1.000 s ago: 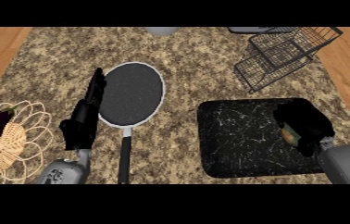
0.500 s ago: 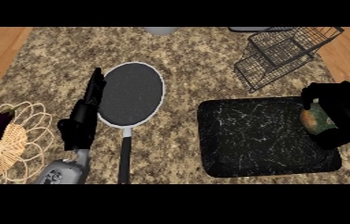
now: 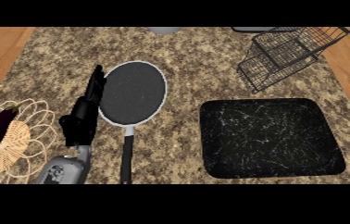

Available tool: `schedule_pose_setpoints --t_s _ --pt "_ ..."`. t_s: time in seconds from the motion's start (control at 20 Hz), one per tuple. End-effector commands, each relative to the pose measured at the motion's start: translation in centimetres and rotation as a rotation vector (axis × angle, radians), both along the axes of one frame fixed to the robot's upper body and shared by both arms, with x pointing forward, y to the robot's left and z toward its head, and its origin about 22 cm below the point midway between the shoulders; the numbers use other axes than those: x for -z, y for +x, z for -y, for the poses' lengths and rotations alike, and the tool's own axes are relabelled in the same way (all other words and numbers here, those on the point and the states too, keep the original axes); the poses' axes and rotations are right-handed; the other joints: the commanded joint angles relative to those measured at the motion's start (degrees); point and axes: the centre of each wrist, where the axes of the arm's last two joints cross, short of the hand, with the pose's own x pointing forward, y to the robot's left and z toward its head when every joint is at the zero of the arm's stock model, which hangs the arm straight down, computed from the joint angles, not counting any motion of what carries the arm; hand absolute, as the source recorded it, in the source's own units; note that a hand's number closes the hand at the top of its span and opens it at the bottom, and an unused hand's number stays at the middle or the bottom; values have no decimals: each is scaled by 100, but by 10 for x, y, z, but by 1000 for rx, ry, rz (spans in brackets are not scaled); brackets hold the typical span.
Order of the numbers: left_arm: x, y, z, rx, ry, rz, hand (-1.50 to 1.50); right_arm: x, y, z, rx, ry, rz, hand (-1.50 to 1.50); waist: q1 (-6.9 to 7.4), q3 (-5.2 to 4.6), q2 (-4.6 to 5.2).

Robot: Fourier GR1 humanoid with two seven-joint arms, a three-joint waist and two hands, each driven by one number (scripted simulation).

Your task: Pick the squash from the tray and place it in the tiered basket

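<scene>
Speckled brown granite counter [image 3: 198,52] filling most of view. Warm wood-toned strips [image 3: 14,45] showing along left and right edges. Even, soft light falling, no strong shadows.

The counter [image 3: 198,52] is speckled brown-and-beige granite. Near its right edge lies a black tray [image 3: 272,137] veined with thin white marbling. The pan [image 3: 133,93] is dark grey with a pale rim and black handle. At the far right corner stands a black wire tiered basket [image 3: 287,54]. The left hand [image 3: 82,119] is black on a grey forearm. A pale tan wicker basket [image 3: 21,135] sits at the left edge.
</scene>
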Motion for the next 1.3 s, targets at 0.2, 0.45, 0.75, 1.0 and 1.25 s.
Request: schedule_pose_setpoints --t_s 0.2,0.45,0.75,1.0,1.25 --pt "3 -2 6 42 14 7 0 -38 34 12 -4 294 -48 150 151 0 33" --pt "3 11 15 32 18 5 0 -50 61 -9 13 280 -19 150 123 5 39" --pt "2 -10 10 29 -4 6 0 -38 97 -10 66 198 24 150 166 7 42" --pt "-13 -8 6 32 10 -2 0 -33 128 14 81 197 39 150 182 10 46" --pt "-7 -1 14 33 12 19 0 -20 153 14 102 126 41 150 166 8 51"
